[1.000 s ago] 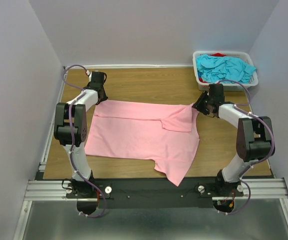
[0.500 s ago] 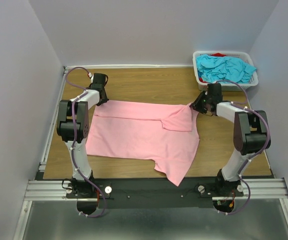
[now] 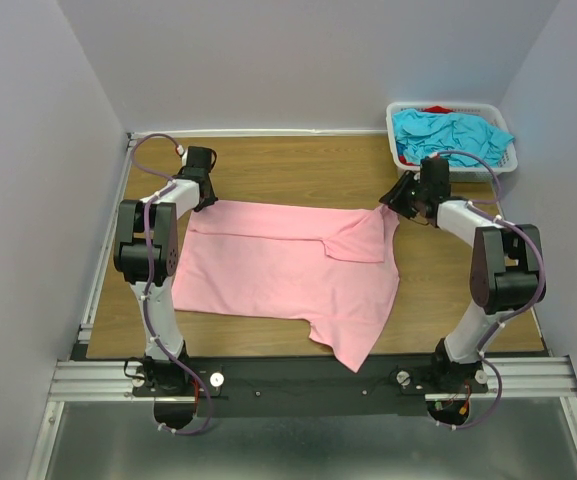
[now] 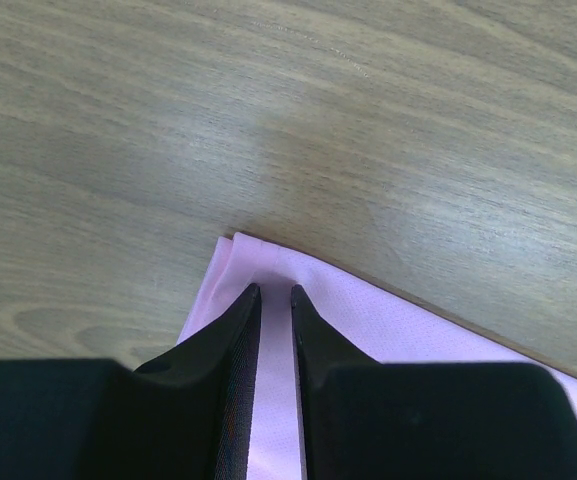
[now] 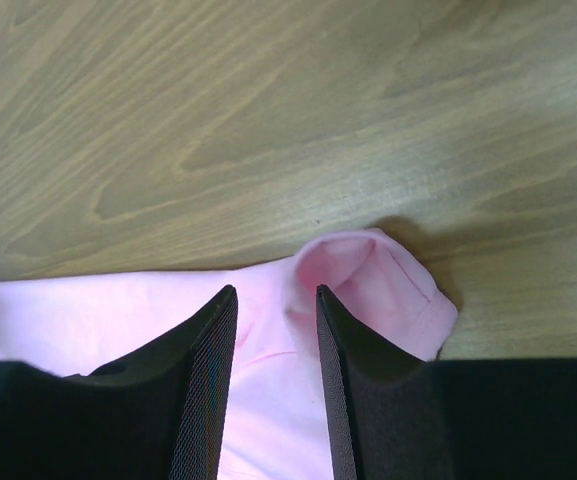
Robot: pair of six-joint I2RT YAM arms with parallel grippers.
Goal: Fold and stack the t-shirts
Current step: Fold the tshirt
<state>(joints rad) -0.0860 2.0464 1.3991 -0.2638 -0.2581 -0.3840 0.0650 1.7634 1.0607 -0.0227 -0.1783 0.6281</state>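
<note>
Wooden table (image 3: 298,165). Pink t-shirt (image 3: 268,265): we judge soft, limp, light; take at far corners. Left jaws near-closed over far-left corner, grip unclear; right jaws part-open astride far-right fold.

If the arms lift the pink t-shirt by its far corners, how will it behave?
The pink t-shirt will likely hang limp: it humps up at the right hand and one sleeve lies folded over. It looks thin and flat on the table, so probably light. Pushed, it would probably bunch rather than slide as one piece.
</note>
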